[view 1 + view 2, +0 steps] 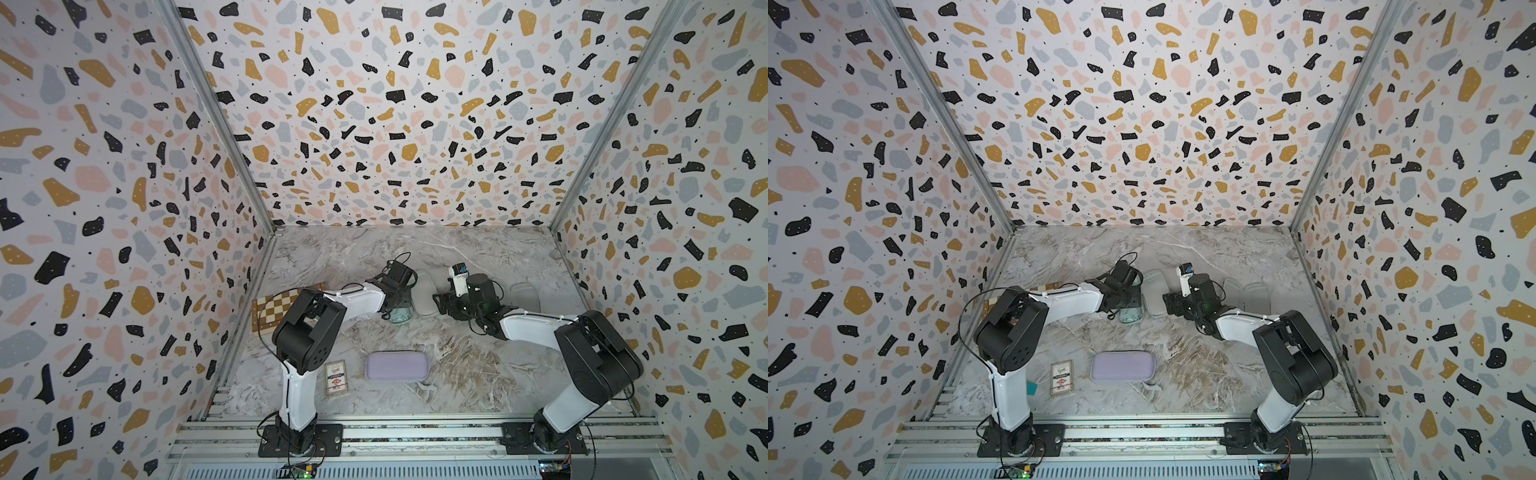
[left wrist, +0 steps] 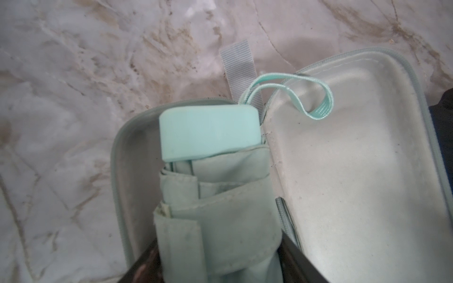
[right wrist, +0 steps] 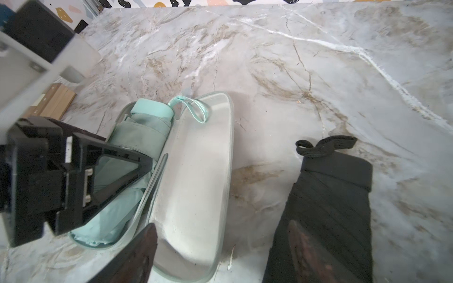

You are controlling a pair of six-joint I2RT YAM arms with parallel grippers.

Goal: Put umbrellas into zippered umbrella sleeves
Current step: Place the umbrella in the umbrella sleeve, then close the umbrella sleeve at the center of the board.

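Marble tabletop [image 1: 478, 365], left claw [image 2: 218, 241] flanking mint umbrella [image 2: 215, 196], right claw [image 3: 221, 224] wide open

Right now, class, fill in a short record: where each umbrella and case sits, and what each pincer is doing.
Mint green fabric umbrella: lying in one half of the open mint green clamshell case
Black fabric umbrella: on the marble table, apart from that case
Lilac oblong case: closed, nearer the arm bases
Left pincer: straddles the mint umbrella; grip unclear
Right pincer: open, above the case's empty half
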